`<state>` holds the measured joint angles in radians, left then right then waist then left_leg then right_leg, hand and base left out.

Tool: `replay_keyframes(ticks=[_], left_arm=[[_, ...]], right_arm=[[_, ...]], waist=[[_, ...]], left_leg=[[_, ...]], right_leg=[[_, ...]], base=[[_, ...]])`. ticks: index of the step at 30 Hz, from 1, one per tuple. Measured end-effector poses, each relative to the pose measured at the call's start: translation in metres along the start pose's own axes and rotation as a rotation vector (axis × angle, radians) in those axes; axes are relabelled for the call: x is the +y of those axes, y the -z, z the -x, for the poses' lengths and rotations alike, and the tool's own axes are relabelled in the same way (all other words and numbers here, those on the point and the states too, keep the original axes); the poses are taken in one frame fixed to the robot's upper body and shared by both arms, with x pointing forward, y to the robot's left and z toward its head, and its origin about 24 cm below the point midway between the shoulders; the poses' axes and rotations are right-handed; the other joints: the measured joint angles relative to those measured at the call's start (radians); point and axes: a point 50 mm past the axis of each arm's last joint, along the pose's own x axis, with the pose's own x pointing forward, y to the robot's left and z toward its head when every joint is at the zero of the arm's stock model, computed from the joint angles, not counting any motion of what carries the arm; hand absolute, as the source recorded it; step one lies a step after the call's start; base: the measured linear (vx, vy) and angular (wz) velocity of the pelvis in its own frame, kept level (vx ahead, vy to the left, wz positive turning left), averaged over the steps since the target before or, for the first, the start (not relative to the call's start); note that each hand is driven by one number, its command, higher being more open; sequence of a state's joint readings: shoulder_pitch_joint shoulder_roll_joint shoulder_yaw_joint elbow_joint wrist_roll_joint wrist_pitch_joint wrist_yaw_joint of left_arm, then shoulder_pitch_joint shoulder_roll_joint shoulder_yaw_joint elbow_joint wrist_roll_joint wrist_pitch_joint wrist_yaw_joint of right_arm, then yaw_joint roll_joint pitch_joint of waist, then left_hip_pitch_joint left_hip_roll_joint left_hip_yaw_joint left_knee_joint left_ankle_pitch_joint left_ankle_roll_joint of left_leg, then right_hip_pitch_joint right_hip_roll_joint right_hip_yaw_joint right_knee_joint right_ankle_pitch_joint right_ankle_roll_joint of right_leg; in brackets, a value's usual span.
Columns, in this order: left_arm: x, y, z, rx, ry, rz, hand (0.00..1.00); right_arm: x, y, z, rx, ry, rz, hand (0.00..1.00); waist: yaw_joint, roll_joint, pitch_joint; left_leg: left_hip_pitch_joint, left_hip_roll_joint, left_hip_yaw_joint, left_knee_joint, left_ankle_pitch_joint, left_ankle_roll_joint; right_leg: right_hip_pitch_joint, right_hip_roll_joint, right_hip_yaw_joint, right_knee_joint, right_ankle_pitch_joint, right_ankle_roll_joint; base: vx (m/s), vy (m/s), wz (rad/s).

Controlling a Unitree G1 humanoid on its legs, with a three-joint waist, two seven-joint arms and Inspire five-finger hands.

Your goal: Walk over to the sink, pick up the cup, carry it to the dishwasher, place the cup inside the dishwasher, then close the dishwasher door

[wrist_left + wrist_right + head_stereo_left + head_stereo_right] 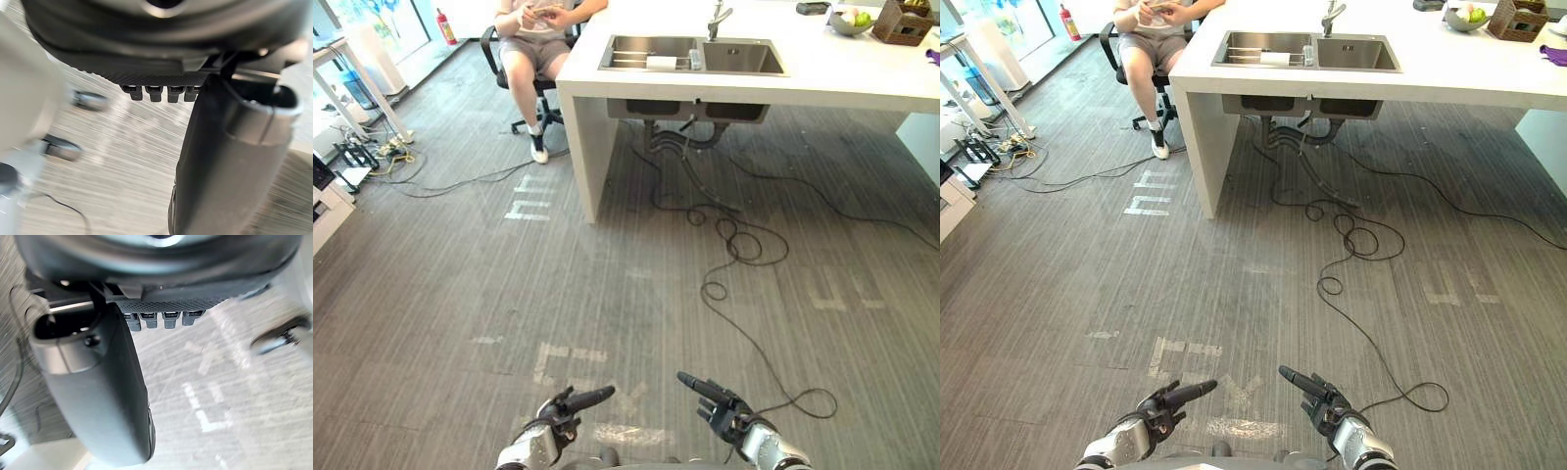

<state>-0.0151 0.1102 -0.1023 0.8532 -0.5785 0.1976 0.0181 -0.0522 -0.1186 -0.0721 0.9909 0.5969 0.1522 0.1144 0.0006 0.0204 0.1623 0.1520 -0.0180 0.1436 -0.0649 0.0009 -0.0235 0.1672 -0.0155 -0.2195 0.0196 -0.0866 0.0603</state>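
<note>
At the bottom edge of the head views, the left hand and the right hand hang over the grey carpet. Their fingers are stretched out straight and hold nothing. At upper centre, a steel double sink sits in a white counter. A small clear cup stands by the divider between the basins. A person sits at upper left.

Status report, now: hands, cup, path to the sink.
Left hand and right hand open, empty. Sink ahead, out of reach; cup too small to tell. Cable loops on floor in the path.
</note>
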Motion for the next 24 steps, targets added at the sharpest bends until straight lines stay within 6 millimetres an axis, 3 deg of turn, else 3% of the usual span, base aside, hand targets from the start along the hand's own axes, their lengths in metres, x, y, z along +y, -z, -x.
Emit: replay_keyframes(ticks=[5,10,17,24], left_arm=[[-0.004,0.022,0.003,0.074,0.114,0.007,1.0],[-0.004,0.025,0.003,0.069,0.142,0.003,1.0],[0.001,0.026,0.001,0.031,0.001,-0.059,1.0],[0.007,0.029,0.001,0.014,-0.097,-0.008,1.0]], right_arm=[[-0.003,0.011,0.002,0.009,-0.001,-0.011,1.0],[-0.004,0.02,0.004,-0.004,0.003,-0.02,1.0],[-0.01,0.019,0.007,-0.084,0.019,-0.054,1.0],[-0.017,0.027,0.01,-0.066,0.028,-0.01,1.0]], waist=[[-0.004,0.0,0.0],[-0.017,0.002,0.002],[-0.021,0.005,0.0],[-0.027,0.01,-0.003]], left_leg=[[0.004,-0.01,0.003,0.0,-0.004,-0.005],[0.024,-0.01,0.007,0.0,-0.006,-0.009],[0.04,-0.008,0.039,0.002,-0.011,-0.01],[0.049,-0.01,0.06,-0.026,0.013,0.032]], right_leg=[[0.006,-0.011,-0.011,0.001,-0.004,0.006],[0.023,-0.013,-0.024,0.012,-0.004,0.006],[0.029,-0.014,-0.015,0.025,-0.004,0.005],[0.021,-0.01,-0.006,0.011,0.01,-0.027]], base=[[0.01,0.015,0.04],[0.0,-0.002,0.02],[-0.06,-0.002,-0.07],[-0.07,-0.009,-0.1]])
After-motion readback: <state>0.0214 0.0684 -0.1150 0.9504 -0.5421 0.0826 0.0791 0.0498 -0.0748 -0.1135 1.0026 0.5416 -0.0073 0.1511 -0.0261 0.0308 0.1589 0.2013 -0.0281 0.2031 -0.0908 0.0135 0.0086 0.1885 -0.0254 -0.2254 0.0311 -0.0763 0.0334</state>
